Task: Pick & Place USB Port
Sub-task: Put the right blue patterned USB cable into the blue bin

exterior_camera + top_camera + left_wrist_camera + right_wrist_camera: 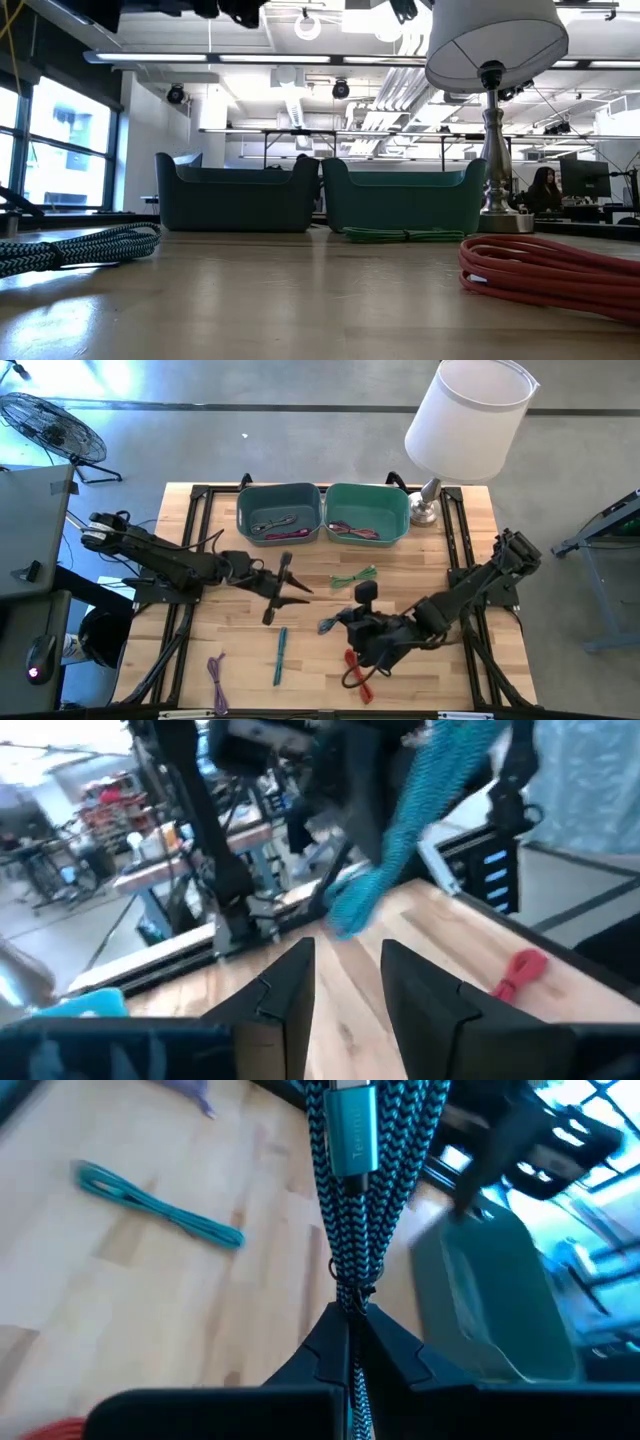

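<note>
Low view: wooden table [300,300], office behind.

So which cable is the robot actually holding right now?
Find the white lamp at the table's far edge, then come toward the near edge to the right gripper in the middle of the table. Pinched in its shut fingers is the braided teal-and-black cable. It is the only cable lifted; the plain teal cable and red cable lie flat.

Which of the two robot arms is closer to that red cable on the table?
Right. The right pincer, shut on a teal braided cable, is held high above the table, nearer the red cable; the left pincer hangs farther off, toward the bins.
</note>
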Controlling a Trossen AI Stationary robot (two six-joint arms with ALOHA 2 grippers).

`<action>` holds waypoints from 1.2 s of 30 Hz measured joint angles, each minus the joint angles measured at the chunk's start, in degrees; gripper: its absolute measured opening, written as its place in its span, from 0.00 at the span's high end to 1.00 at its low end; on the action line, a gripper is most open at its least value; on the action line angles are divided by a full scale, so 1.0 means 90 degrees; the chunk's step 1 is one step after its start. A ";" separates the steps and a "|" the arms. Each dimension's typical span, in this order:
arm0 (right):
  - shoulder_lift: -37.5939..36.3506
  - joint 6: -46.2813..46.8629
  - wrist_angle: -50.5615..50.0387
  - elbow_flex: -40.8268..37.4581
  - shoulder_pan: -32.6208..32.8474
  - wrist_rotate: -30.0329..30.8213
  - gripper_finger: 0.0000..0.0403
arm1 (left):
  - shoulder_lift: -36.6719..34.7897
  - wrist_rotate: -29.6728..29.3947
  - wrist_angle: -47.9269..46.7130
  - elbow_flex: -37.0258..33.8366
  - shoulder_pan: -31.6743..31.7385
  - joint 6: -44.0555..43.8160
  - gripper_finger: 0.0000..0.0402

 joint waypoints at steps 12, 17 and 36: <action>0.0000 -0.0985 0.0345 0.0005 -0.0188 -0.0075 0.99 | -0.0005 -0.0463 -0.0071 0.0279 -0.0026 0.0157 0.40; 0.0000 -0.1543 0.0731 0.0007 -0.0592 -0.0432 0.99 | -0.0007 -0.0206 -0.0045 0.0279 -0.0026 0.0004 0.38; 0.0327 -0.2341 0.1507 0.0012 -0.2190 -0.2303 0.98 | -0.0005 0.0015 -0.0019 0.0269 -0.0026 0.0146 0.60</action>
